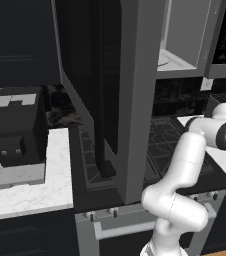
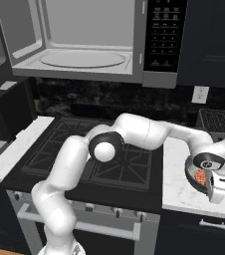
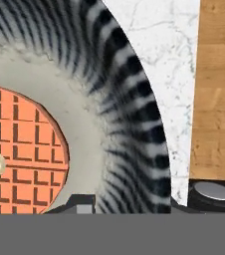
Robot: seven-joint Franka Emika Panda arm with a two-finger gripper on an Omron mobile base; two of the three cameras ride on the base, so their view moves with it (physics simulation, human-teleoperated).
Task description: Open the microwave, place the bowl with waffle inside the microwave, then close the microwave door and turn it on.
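Observation:
The microwave [image 2: 84, 42] hangs above the stove, its pale inside and white turntable showing. The microwave door [image 1: 125, 90] stands swung wide open toward me, black bar handle [image 1: 101, 100] on its near face. The bowl with waffle [image 2: 193, 172], a small striped grey bowl [image 3: 129, 109] with an orange waffle [image 3: 25, 149], rests on the right marble counter [image 2: 184, 194]. My gripper [image 2: 210, 187] reaches down over its near rim. In the hand view the gripper [image 3: 147, 199] straddles the wall, one fingertip [image 3: 82, 201] inside and the other outside, shut on the bowl.
A black coffee machine [image 1: 17, 125] stands on the left counter. The small slotted toaster [image 2: 216, 122] sits behind the bowl. The gas stove [image 2: 99, 154] lies under the microwave, beneath my outstretched arm. The counter's front edge and wooden floor [image 3: 219, 89] are just beyond the bowl.

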